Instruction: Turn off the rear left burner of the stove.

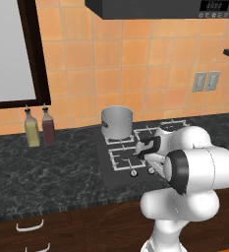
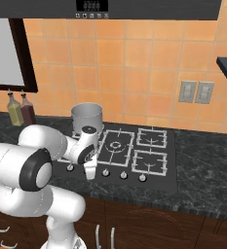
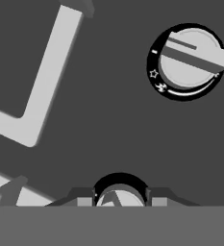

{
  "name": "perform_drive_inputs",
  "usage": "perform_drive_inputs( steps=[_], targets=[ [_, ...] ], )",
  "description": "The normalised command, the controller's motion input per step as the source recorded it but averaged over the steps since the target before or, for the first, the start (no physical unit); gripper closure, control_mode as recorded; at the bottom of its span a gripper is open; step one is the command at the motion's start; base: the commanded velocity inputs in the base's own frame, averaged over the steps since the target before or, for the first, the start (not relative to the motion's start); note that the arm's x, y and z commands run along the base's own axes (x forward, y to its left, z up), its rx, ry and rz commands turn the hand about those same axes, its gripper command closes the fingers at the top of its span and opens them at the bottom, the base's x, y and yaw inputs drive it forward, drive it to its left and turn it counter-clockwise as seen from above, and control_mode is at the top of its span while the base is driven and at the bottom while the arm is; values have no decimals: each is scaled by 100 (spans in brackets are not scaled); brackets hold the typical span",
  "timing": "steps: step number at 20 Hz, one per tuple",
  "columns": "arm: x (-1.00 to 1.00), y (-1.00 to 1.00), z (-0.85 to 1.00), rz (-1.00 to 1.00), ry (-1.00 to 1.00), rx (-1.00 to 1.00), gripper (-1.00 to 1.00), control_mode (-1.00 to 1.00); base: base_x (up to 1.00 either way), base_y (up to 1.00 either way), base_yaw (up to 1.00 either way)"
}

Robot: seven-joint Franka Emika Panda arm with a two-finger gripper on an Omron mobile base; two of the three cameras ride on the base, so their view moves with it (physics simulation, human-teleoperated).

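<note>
**Claw closed on a front knob of the stove**

The steel pot stands on the rear left burner of the stove. The pot has no lid; its inside looks grey, and I cannot tell if anything is in it. Left of the stove, on the dark speckled counter near the wall, two glass bottles stand side by side and almost touch. The yellow bottle holds a pale yellow liquid, and the dark red bottle, the nearer one to the stove, holds a dark red liquid. Both have small dark caps, and no label can be read on them.

Above the stove, the black hood has a small display with pale digits, too small to read. In the hand view, a round silver knob has a black ring around it with small white marks: a star, a spark sign and a curved line. There are no words on it.

The gripper is low over the front edge of the stove, at the row of knobs. Its two fingers stand narrow, one on each side of a second silver knob, and they appear to clamp it. The rear left burner is behind this knob row, at the back left corner of the stove, under the pot.
</note>
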Motion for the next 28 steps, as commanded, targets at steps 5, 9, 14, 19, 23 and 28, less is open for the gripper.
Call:
perform_drive_inputs(
  steps=[5,9,14,19,23,28],
  targets=[
    [2,21,-12,-59,19,15,100,-100,0,0,0],
    [0,36,-27,-75,16,4,100,-100,0,0,0],
    [0,18,-26,-61,6,3,100,-100,0,0,0],
    [0,18,-21,-62,8,5,100,-100,0,0,0],
    [0,19,-23,-67,8,10,100,-100,0,0,0],
    [0,9,-23,-67,8,15,100,-100,0,0,0]
  ],
)
